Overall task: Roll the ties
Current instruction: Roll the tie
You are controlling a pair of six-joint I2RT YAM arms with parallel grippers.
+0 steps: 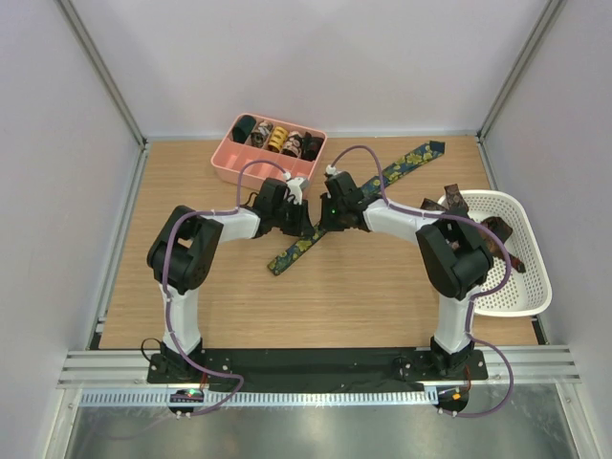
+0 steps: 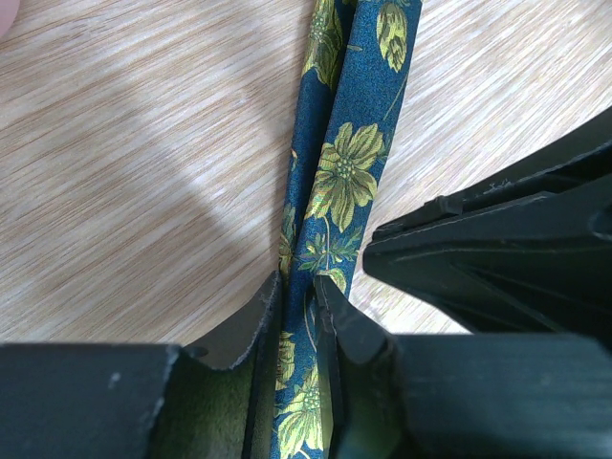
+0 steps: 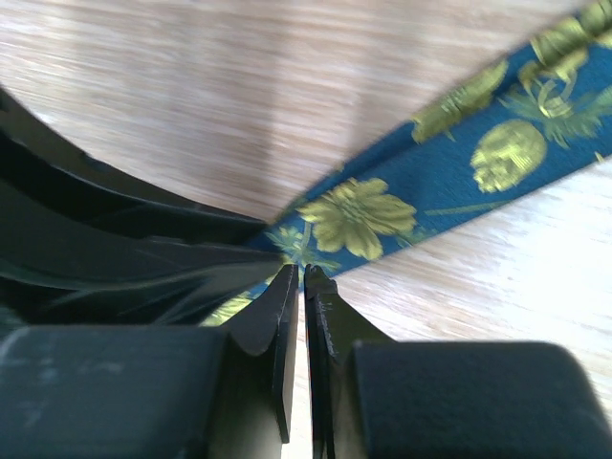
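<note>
At the middle of the wooden bench [image 1: 363,296], a navy tie [image 1: 402,164] printed with yellow-green flowers lies flat on a diagonal, one end toward the near left and the pointed end toward the far right corner. Both arms reach in over its midsection and meet there. The left end effector [image 1: 304,222] pinches the tie: in the left wrist view its two fingers [image 2: 253,325] sit on either side of the fabric, which looks doubled lengthwise at that spot and runs straight up between them. The right end effector [image 1: 327,225] sits just beside it, and its black body fills the right of that same view. In the right wrist view its fingers are pressed almost together, with only a thin slit between them. Their tips rest at the lower edge of the tie, but whether any fabric is caught between them cannot be told. At the far edge of the bench stands a pink tray [image 1: 222,158] holding a row of rolled ties [image 1: 277,140], dark, yellow and brown. On the right a white basket [image 1: 535,287] holds loose dark ties [image 1: 492,234], one hanging over its far left rim.
</note>
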